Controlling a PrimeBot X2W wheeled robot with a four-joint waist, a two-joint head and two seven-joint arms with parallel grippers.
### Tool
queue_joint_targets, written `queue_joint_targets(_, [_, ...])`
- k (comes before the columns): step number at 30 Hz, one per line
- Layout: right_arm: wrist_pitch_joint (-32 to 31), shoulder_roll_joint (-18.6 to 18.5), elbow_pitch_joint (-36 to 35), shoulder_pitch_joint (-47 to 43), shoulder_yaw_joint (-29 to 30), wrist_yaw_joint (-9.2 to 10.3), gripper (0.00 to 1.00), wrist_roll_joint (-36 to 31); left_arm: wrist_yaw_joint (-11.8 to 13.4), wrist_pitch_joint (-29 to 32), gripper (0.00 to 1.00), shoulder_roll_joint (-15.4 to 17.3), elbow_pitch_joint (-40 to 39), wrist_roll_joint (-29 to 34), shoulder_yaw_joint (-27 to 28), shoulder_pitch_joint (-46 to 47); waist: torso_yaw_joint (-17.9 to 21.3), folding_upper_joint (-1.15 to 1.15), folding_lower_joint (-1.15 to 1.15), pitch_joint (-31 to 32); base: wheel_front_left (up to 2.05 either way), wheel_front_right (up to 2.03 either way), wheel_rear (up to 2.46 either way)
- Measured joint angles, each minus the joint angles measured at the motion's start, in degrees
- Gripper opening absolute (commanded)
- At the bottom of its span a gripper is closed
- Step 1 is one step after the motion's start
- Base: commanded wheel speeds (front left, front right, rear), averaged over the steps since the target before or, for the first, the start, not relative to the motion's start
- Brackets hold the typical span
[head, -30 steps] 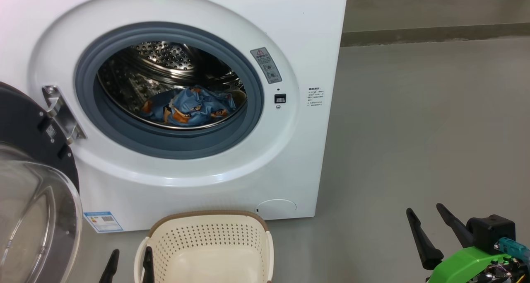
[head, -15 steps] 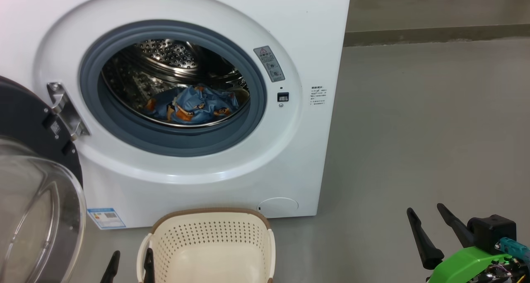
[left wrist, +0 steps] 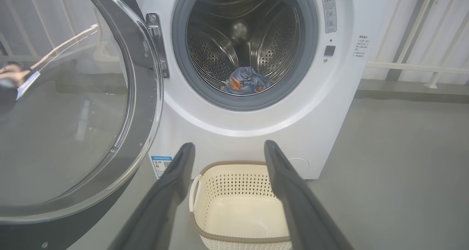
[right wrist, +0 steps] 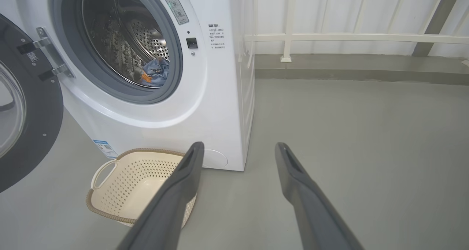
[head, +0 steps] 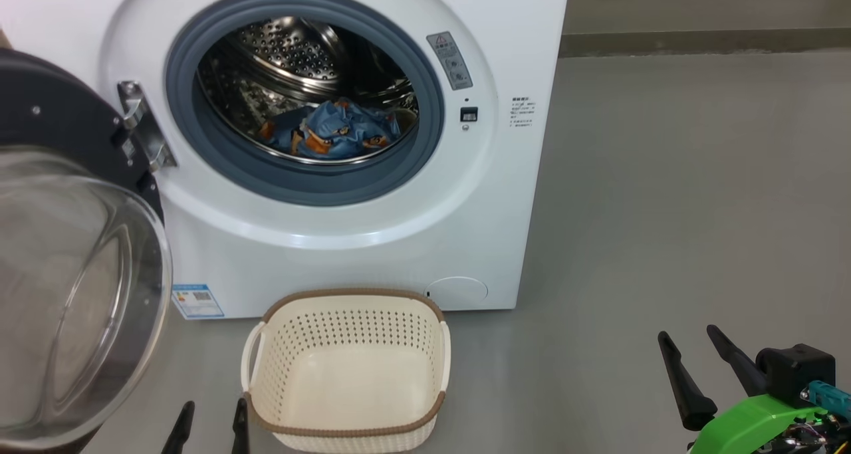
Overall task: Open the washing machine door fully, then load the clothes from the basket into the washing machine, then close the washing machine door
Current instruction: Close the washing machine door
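The white washing machine [head: 372,228] stands with its black, glass-bowled door [head: 73,288] swung wide open to the left. The blue clothes [head: 339,131] with orange-brown figures lie inside the steel drum. On the floor before the machine sits the cream basket [head: 346,374], with nothing in it. My left gripper [head: 209,407] is open at the bottom edge, just left of the basket. My right gripper [head: 688,338] is open low at the right, well away from the machine. The wrist views show the clothes [left wrist: 245,81] in the drum, the basket [right wrist: 135,184] and the door [right wrist: 33,107].
Grey floor [head: 665,208] spreads to the right of the machine. A low kerb [head: 698,42] runs along the back, with white railing [right wrist: 348,37] above it. The open door's glass bowl juts out toward my left side.
The whole head view has shifted: the camera has moved back and tilted, so more of the basket and door shows. Both grippers stay open and have moved back with the camera; nothing else has moved.
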State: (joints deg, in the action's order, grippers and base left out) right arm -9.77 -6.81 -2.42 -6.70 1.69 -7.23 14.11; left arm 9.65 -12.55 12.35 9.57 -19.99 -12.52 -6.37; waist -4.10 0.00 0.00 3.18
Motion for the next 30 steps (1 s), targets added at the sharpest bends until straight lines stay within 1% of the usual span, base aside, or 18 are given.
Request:
queue_joint_targets(4, [0.00, 0.18, 0.00, 0.00, -0.02, 0.00, 1.00, 0.00, 0.00, 0.00, 1.00, 0.29, -0.27, 0.00, -0.09, 0.00, -0.19, 0.00, 0.00, -0.06, -0.52, 0.52, 0.00])
queue_joint_targets(11, [0.00, 0.21, 0.03, 0.00, -0.01, 0.00, 1.00, 0.00, 0.00, 0.00, 1.00, 0.49, -0.63, 0.00, -0.19, 0.01, -0.64, 0.00, 0.01, 0.17, -0.03, 0.03, 0.00])
queue_joint_targets(17, [0.00, 0.22, 0.04, -0.01, 0.34, 0.00, 1.00, 0.00, 0.33, 0.01, 1.00, 0.53, -0.62, 0.00, -0.33, 0.01, -1.84, 0.00, 0.00, 0.42, 0.00, 0.00, 0.00])
queue_joint_targets(23, [0.02, 0.42, 0.02, -1.14, 0.94, 0.00, 1.00, 0.00, 1.60, 0.04, 1.00, 0.79, -0.75, -0.01, -0.07, 0.01, -4.70, 0.00, 0.00, 0.45, 0.00, 0.00, 0.00])
queue_joint_targets(30, [0.36, 1.14, 0.15, -1.26, 1.03, 0.00, 1.00, 0.00, 2.09, 0.55, 1.00, 1.49, -1.81, -0.01, 0.22, 0.00, -10.18, 0.00, 0.00, 0.32, 0.00, 0.00, 0.00])
